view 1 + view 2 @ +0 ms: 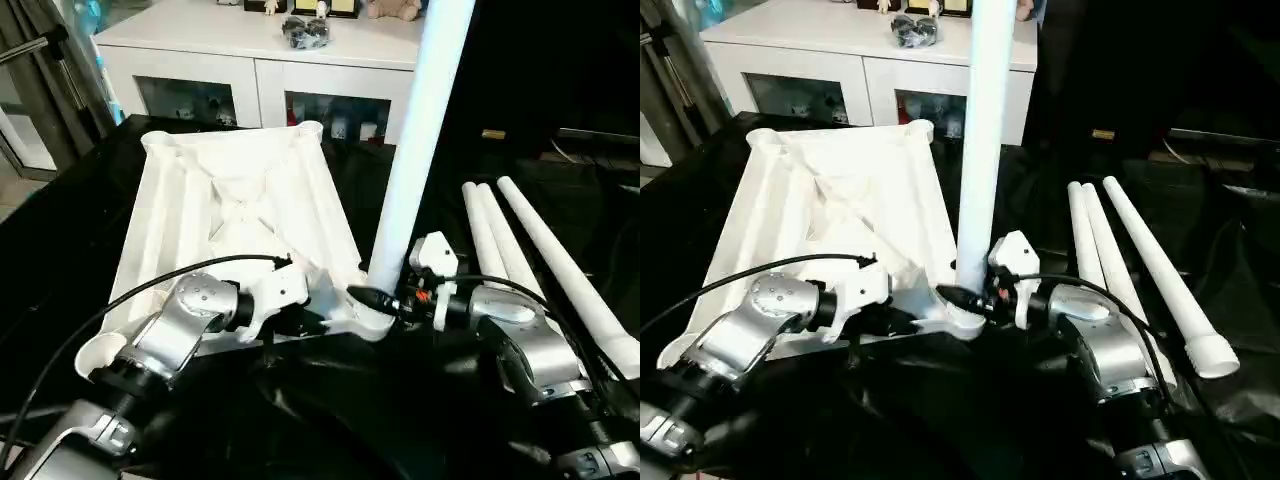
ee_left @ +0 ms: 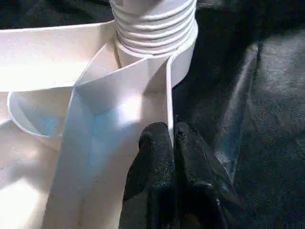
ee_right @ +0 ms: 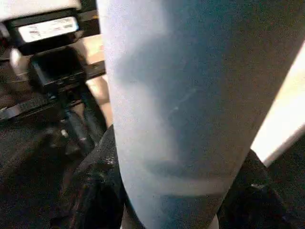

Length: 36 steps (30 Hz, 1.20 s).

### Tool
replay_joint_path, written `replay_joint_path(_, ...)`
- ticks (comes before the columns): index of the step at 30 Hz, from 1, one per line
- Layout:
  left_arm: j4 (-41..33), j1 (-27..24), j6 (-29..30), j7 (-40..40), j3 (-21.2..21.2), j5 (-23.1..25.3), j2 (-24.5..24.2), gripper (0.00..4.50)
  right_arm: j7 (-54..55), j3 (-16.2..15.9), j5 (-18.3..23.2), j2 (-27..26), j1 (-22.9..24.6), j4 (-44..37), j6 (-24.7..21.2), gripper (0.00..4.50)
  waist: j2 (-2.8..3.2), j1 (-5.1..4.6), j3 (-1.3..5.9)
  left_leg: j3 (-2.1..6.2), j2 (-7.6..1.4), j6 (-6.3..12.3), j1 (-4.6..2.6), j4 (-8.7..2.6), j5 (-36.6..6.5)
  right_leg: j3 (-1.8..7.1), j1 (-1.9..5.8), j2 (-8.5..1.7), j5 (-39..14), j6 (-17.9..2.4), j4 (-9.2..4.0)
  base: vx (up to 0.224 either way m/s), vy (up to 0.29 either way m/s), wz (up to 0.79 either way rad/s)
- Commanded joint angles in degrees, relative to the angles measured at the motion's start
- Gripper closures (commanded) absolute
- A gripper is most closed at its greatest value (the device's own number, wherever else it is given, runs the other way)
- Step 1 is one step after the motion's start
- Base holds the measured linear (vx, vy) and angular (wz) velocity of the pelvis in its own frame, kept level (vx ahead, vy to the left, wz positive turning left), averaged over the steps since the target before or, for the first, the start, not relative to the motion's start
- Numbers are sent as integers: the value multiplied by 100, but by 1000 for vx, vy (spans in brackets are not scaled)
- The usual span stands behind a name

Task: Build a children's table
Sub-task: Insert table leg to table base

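The white tabletop [image 1: 240,210] lies upside down on the black-covered table, ribbed underside up. One white leg [image 1: 415,130] stands upright in the near right corner socket [image 2: 183,62], its threaded end [image 2: 155,24] showing above the socket. My right gripper [image 1: 380,296] is shut on this leg just above the socket, one black finger [image 3: 95,186] on each side. My left gripper [image 2: 167,138] is shut on the tabletop's thin near rim [image 2: 169,90], just left of that corner.
Three more white legs [image 1: 560,270] lie side by side on the black cloth at the right. A white cabinet [image 1: 260,70] with glass doors stands behind the table, small items on top. Black cables run along both forearms.
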<state>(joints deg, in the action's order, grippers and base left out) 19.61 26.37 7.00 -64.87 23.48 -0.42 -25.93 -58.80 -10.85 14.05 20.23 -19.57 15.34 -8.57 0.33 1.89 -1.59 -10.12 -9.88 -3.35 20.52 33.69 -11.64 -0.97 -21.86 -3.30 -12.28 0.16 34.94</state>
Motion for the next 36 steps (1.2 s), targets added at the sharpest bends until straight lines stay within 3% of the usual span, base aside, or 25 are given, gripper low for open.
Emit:
replay_joint_path(1,-128,-63,-136,-188,153,-3,-8,450,-434,-552,-87,-4,268,249,-208,259,9,7,196,121,-337,170,-17,-466,-1380,224,161,-431,-965,-1312,-449,0,0,0)
replay_joint_path(7,-414,-97,-305,-750,203,-239,-167,450,-914,-696,-124,143,323,226,18,259,15,14,211,107,-335,291,-24,-449,-1175,209,190,-422,-387,-1501,-395,0,0,0)
replay_joint_path(15,-254,26,-429,-747,136,-150,-179,450,-1049,-705,-178,181,408,165,168,259,11,33,200,107,-342,221,-41,-458,-1307,218,184,-428,-673,-1476,-418,0,0,0)
replay_joint_path(17,-129,96,-257,-441,30,-75,-64,450,-185,-453,-435,-145,239,673,432,259,16,32,204,103,-340,205,-44,-456,-1283,217,171,-432,-616,-1486,-412,0,0,0)
replay_joint_path(18,-129,96,-257,-441,30,-75,-64,450,-185,-453,-435,-145,239,673,432,259,1,12,174,109,-327,110,-47,-480,-1482,213,158,-426,-973,-1451,-445,0,0,0)
replay_joint_path(19,-93,116,-215,-337,4,-39,-25,450,184,-364,-540,-261,147,881,501,259,1,12,174,109,-327,110,-47,-480,-1482,213,158,-426,-973,-1451,-445,0,0,0)
replay_joint_path(20,-65,140,-123,-220,-20,-6,24,450,450,-275,-563,-366,63,1044,502,259,5,-30,155,123,-316,-10,-50,-500,-1731,219,140,-439,-1544,-1339,-479,0,0,0)
replay_joint_path(23,26,290,523,418,-174,31,381,450,1530,-48,-701,-802,-313,1648,439,259,3,-104,128,191,-306,-241,-40,-536,-2066,203,120,-472,-2552,-1035,-533,-38,2,-7)
replay_joint_path(24,48,348,665,565,-186,69,467,450,1722,11,-685,-896,-396,1769,391,259,-14,-107,132,197,-306,-232,-55,-527,-2148,210,96,-473,-2721,-938,-569,-52,6,-8)
replay_joint_path(27,181,585,1142,1173,-204,284,811,450,2284,163,-637,-1222,-684,2193,246,259,-3,-144,121,192,-305,-224,-95,-512,-2311,224,29,-459,-2795,-952,-595,-17,2,-3)
replay_joint_path(32,462,951,1958,2368,-338,516,1719,450,3082,223,-793,-1734,-1086,2822,162,259,-20,-90,115,165,-288,-164,-134,-477,-2256,226,-15,-455,-2821,-963,-648,0,0,0)
replay_joint_path(33,461,958,1990,2420,-331,532,1772,450,3136,239,-800,-1772,-1110,2861,175,259,-24,-85,117,161,-288,-148,-126,-478,-2250,232,-10,-452,-2790,-958,-646,0,0,0)
replay_joint_path(35,509,985,2054,2602,-304,604,1885,450,3257,259,-839,-1861,-1172,2957,248,259,-13,-71,145,179,-300,-114,-44,-514,-2025,220,66,-445,-2292,-983,-590,0,0,0)
replay_joint_path(36,561,993,2058,2677,-298,637,1905,450,3295,272,-838,-1889,-1175,2954,263,259,-19,-67,148,167,-300,-101,-54,-509,-1999,222,57,-439,-2166,-1009,-591,0,0,0)
